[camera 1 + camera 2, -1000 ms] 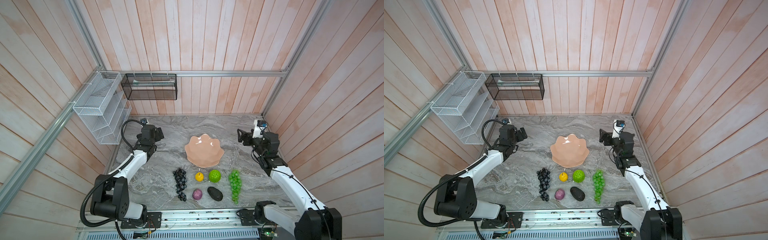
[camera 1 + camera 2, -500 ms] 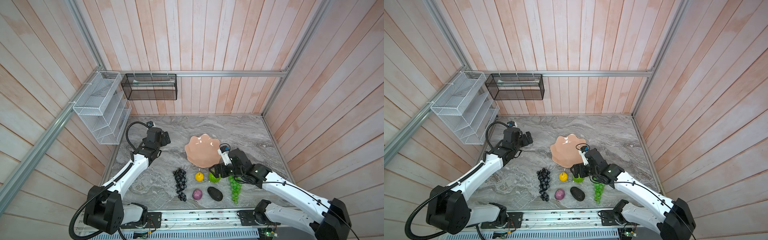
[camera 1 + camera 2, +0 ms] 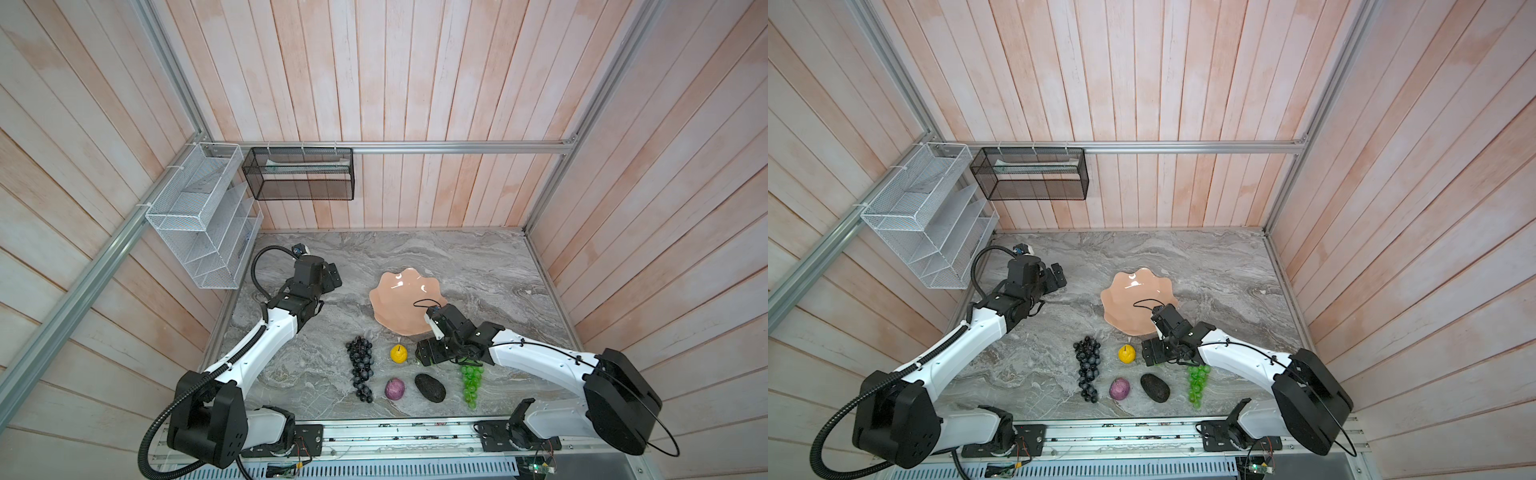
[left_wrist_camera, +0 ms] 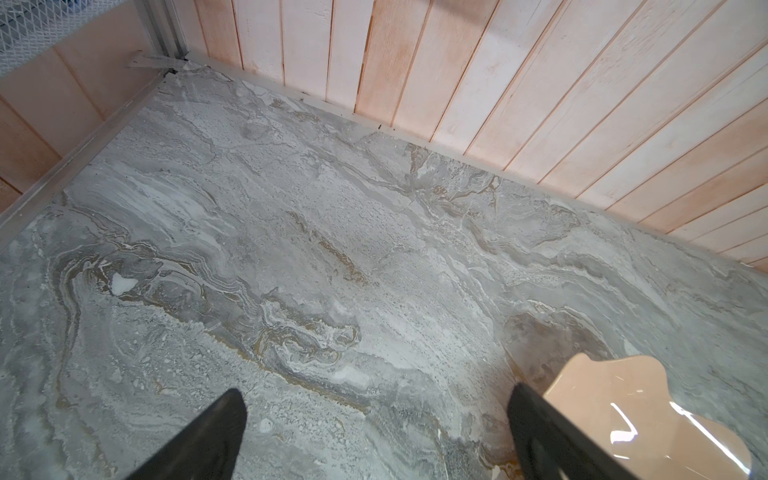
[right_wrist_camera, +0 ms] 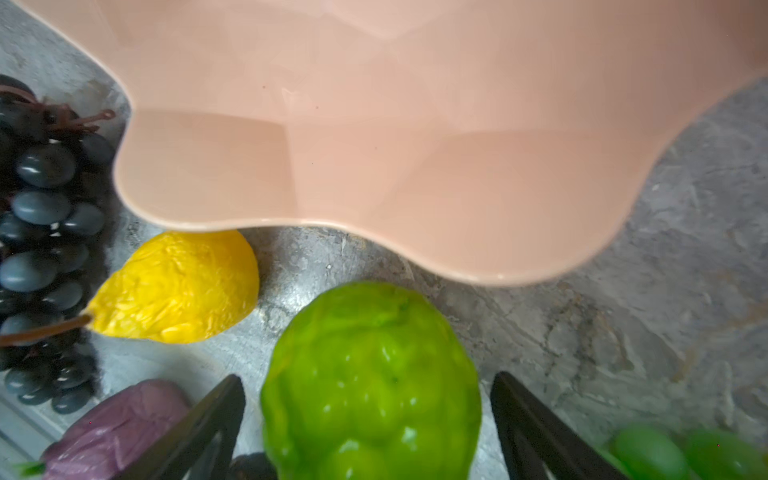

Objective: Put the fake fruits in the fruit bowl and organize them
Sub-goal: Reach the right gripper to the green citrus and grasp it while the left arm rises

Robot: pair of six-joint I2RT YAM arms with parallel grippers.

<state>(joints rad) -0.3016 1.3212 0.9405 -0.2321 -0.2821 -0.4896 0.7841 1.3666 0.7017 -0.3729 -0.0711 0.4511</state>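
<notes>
My right gripper (image 3: 429, 353) covering the bumpy green ball (image 5: 370, 386) in both top views, ball blurred and cropped in my right wrist view, green grapes (image 5: 648, 453) a smeared sliver at the edge, fruit bowl (image 4: 615, 411) cut off in my left wrist view.

The left arm (image 3: 266, 340) rises from its base at the near left edge and stretches toward the back, with the wrist bent. The left gripper (image 3: 333, 277) points toward the middle, its fingers (image 4: 208, 436) spread wide. The right arm (image 3: 540, 360) lies low and reaches from the near right across toward the middle. The right gripper (image 3: 428, 353) tips downward close to the desk (image 3: 478, 257), its fingers (image 5: 224, 399) likewise wide apart.
</notes>
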